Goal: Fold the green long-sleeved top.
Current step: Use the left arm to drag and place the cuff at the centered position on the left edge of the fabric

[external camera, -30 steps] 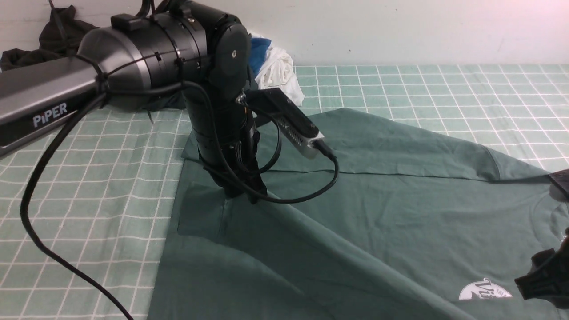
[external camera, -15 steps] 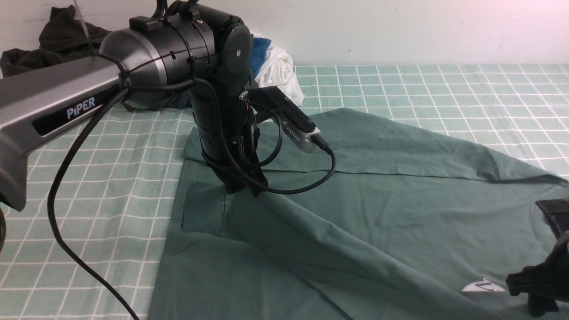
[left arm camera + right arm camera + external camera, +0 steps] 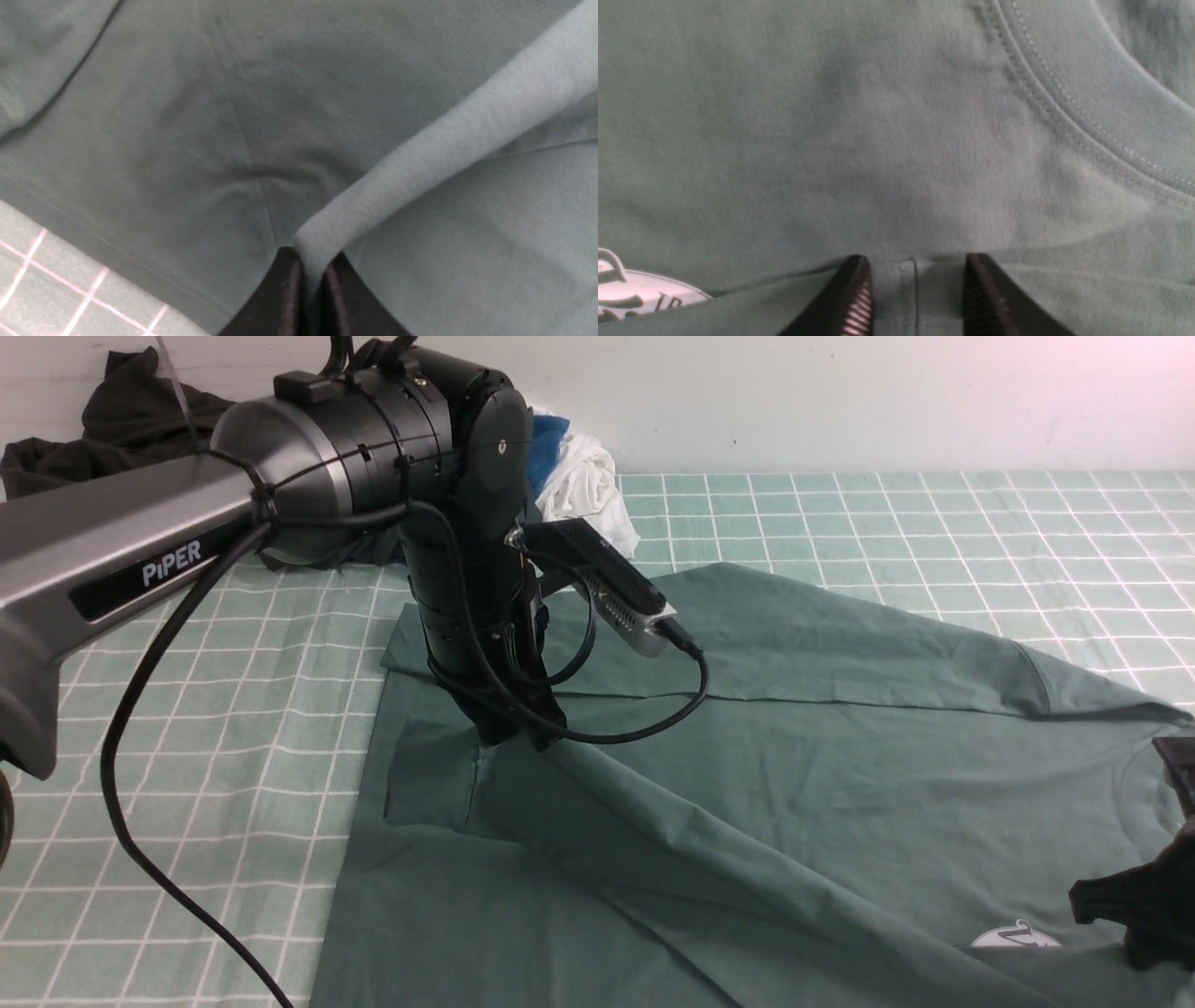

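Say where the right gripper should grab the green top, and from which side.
Pinch the overlapping layer's edge on the chest of the green long-sleeved top, beside the logo. Come from above, jaws straddling it: that edge stands proud of flat cloth, and the right gripper brackets it.

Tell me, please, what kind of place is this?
Probably a robot test bench for folding clothes: green grid mat, spare garments heaped by the white wall, a robot arm marked PIPER.

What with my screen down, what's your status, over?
Left hand shut on a raised fold of the green top. Right hand open, astride another edge of it. Nothing in the way.
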